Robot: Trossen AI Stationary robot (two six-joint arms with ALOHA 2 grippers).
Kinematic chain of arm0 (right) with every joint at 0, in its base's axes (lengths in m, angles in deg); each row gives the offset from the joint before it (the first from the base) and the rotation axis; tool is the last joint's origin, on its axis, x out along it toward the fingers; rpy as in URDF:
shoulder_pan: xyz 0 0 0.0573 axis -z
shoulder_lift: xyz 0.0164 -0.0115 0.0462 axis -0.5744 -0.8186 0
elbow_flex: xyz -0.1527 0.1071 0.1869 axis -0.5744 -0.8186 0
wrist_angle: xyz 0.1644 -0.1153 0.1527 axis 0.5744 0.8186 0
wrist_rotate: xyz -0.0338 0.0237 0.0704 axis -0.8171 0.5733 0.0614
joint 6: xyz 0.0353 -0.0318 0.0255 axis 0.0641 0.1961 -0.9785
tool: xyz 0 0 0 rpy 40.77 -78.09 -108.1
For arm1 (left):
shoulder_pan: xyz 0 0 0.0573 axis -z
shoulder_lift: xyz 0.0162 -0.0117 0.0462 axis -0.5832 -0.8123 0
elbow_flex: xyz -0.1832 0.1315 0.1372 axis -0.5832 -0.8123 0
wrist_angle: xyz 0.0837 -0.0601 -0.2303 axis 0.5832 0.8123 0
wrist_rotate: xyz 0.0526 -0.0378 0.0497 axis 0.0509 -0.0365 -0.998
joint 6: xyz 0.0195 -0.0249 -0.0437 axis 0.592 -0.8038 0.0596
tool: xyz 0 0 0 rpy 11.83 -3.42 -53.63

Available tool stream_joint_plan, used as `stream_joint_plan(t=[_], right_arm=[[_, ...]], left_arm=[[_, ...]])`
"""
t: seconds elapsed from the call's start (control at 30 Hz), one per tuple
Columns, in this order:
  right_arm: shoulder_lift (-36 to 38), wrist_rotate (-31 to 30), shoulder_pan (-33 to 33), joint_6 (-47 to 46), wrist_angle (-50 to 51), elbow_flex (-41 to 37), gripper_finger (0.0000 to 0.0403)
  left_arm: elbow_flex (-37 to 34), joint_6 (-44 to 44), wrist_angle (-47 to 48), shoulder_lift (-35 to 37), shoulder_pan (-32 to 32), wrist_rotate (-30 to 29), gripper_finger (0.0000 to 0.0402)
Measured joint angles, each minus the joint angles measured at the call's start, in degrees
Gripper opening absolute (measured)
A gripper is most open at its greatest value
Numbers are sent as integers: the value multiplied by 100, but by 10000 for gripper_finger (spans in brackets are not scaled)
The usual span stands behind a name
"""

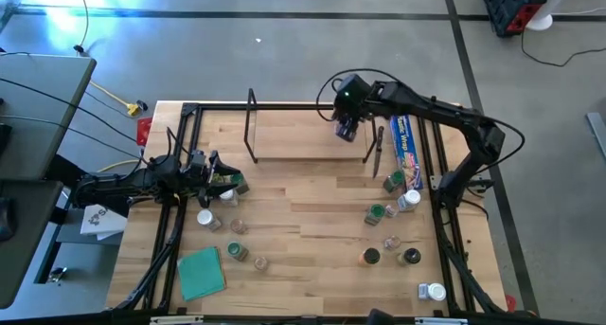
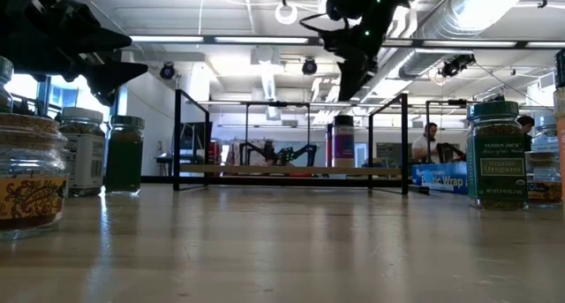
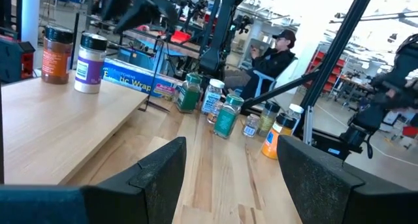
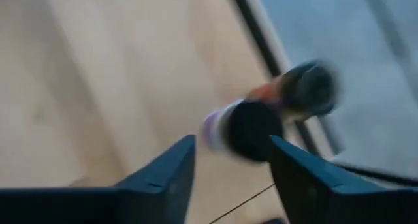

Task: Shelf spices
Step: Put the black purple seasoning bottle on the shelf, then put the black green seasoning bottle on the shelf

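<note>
High view: right gripper (image 1: 347, 128) above shelf (image 1: 303, 135), fingers apart, empty; two jars (image 4: 251, 129) on board below. Left gripper (image 1: 220, 181) wide, empty, beside left jar cluster (image 1: 235, 225). Risk: right arm dips, clips shelved jars, topples them off board.

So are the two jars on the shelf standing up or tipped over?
Standing up. In the left wrist view the brown-filled jar and the purple-labelled jar both sit upright on the shelf, lids on top.

Bright overhead lamps glare in the low view; the right wrist view is motion-blurred
</note>
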State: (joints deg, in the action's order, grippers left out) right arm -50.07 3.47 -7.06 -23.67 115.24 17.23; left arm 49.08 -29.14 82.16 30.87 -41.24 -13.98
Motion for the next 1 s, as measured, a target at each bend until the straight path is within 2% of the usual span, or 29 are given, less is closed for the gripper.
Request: stream_joint_plan(t=[0.07,0.17,0.33,0.47,0.87,0.93,1.0], right_arm=[[0,292,38,-80,123,-139,130],[0,371,52,-48,-46,-390,81],[-2,327,52,-47,-602,-740,41],[-11,42,63,-29,-757,-791,35],[-15,-12,49,65,-903,-707,35],[-11,108,-105,34,-833,-547,35],[-2,647,-327,115,-907,-412,35]], left_arm=[[0,0,-2,-2,0,-2,234],[0,2,-1,-2,0,-2,234],[0,2,-2,0,0,-4,234],[0,2,-2,-2,0,-6,234],[0,0,-5,-2,0,-9,234],[0,-1,-5,-1,0,-10,234],[0,0,-5,-2,0,-9,234]])
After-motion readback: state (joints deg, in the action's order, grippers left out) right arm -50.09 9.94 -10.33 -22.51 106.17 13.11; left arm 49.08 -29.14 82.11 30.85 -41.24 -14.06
